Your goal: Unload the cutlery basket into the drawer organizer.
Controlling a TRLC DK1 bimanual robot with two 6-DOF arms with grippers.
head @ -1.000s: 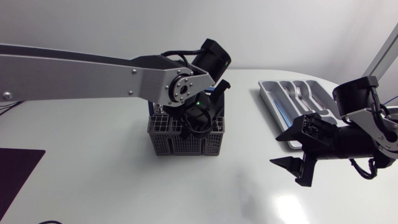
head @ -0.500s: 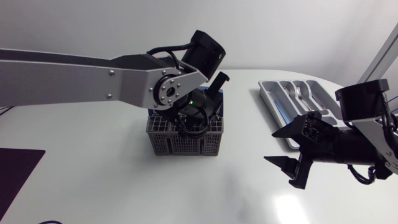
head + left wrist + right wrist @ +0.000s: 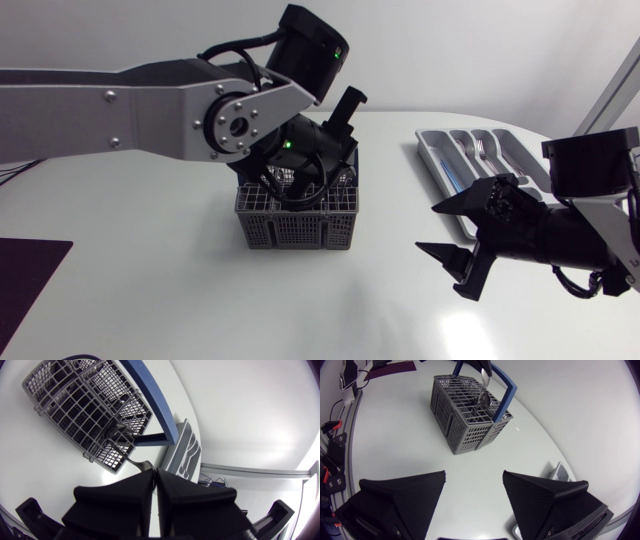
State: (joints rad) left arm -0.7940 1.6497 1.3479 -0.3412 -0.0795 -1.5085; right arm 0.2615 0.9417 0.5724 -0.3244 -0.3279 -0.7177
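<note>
Our left hand (image 3: pixel 155 471) is clamped on a spoon (image 3: pixel 141 463) whose end is in the basket (image 3: pixel 295 225), likely to lift it out. Our right hand (image 3: pixel 425 229) hovers with fingers apart beside the organizer (image 3: pixel 440 165), perhaps for a handover.

Grey cutlery basket (image 3: pixel 466 424) stands ahead of wide-spread fingers (image 3: pixel 405 496).

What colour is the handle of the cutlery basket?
The handle is blue, on a grey basket; the left wrist view shows it best.
</note>
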